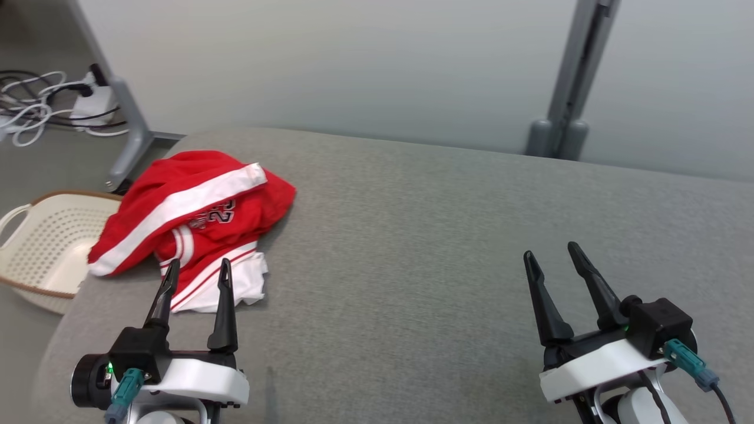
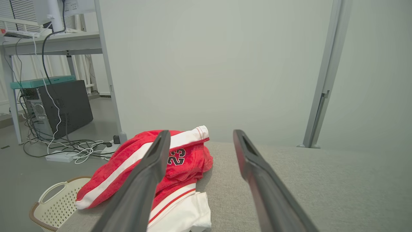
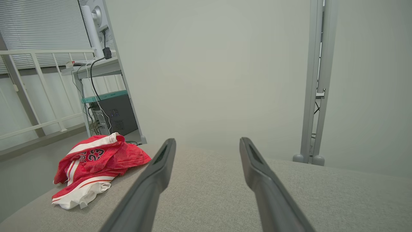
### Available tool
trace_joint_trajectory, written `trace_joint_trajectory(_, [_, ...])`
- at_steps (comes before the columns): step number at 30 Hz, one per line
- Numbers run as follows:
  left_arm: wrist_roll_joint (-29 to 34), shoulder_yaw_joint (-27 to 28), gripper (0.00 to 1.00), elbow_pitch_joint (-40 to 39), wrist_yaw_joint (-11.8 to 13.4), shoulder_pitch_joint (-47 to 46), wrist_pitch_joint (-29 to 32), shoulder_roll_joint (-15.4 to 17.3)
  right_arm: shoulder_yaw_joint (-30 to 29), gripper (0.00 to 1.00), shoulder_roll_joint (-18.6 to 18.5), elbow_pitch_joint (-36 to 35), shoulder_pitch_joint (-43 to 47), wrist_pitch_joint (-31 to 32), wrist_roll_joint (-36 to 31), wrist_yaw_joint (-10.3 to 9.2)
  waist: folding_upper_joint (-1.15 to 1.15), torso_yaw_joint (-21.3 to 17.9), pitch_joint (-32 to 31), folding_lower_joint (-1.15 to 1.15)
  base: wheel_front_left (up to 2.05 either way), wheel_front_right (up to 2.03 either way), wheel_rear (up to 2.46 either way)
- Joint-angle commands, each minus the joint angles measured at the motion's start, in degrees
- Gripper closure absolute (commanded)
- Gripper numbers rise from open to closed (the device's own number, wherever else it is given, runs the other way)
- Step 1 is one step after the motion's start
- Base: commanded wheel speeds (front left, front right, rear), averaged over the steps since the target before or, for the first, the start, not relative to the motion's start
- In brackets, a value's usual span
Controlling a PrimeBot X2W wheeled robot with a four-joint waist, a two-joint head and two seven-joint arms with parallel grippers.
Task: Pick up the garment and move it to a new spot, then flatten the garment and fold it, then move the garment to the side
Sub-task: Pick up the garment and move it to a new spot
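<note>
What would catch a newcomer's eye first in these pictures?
The crumpled red garment with white stripes and the number 23 stands out, lying near the left edge of the grey fabric surface. Then the two open grippers: the left gripper close before the garment, the right gripper over bare fabric. A cream basket stands on the floor at left.

Red garment [image 1: 194, 218], white stripes; grey surface [image 1: 447, 247].
</note>
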Motion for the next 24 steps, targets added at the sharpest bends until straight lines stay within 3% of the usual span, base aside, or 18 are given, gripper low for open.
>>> trace_joint_trajectory(1, [-0.45, 0.40, 0.00, 0.03, -0.15, 0.36, -0.02, 0.26, 0.13, 0.00, -0.35, 0.20, 0.29, -0.27, 0.40, 0.10, 0.00, 2.32, -0.53, 0.00, 0.00, 0.00, 0.00])
trace_joint_trajectory(13, [-0.91, 1.67, 0.00, 0.78, -0.48, 0.92, -0.02, 0.24, 1.86, 0.00, -0.35, 0.81, 0.73, -0.27, 1.62, 0.10, 0.00, 10.58, -1.31, 0.00, 0.00, 0.00, 0.00])
trace_joint_trajectory(24, [-1.16, 2.30, 0.00, 0.87, -0.52, 1.20, -0.02, 0.23, 3.08, 0.00, -0.37, 1.06, 0.57, -0.27, 2.16, 0.11, 0.00, 12.49, -1.14, 0.00, 0.00, 0.00, 0.00])
